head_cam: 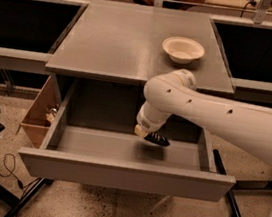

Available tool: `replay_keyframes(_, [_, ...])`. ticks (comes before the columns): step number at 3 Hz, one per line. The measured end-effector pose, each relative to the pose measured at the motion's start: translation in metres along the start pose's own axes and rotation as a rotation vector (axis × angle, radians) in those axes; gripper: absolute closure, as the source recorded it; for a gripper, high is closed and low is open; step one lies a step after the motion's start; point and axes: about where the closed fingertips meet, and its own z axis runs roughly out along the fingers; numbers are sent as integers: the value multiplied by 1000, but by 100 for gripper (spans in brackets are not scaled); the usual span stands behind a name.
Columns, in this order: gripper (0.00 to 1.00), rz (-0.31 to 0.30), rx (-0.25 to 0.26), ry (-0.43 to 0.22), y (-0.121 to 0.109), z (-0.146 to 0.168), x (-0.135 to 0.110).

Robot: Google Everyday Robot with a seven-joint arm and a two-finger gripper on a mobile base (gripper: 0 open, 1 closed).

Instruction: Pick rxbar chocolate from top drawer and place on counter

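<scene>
The top drawer [126, 174] stands pulled wide open below the counter [130, 44]. My white arm reaches in from the right and bends down into the drawer. My gripper [147, 132] hangs over the middle of the drawer floor and is shut on the rxbar chocolate [158, 139]. The small black bar is tilted and sits just above the floor, with its shadow beneath. The wrist hides most of the fingers.
A white bowl [182, 49] stands on the counter at the back right. A brown wooden side box [41, 117] hangs at the drawer's left. Black-topped benches [28, 14] flank the cabinet. Black stand legs [230, 194] lie on the floor at the right.
</scene>
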Motion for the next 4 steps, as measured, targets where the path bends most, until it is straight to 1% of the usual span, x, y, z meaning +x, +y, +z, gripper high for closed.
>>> replay_keyframes(1, [100, -232, 46, -17, 34, -108, -47])
replay_keyframes(2, [100, -414, 160, -65, 48, -243, -105])
replay_keyframes(3, [100, -577, 217, -81, 60, -331, -146])
replay_keyframes(4, [100, -762, 238, -139, 70, -384, -191])
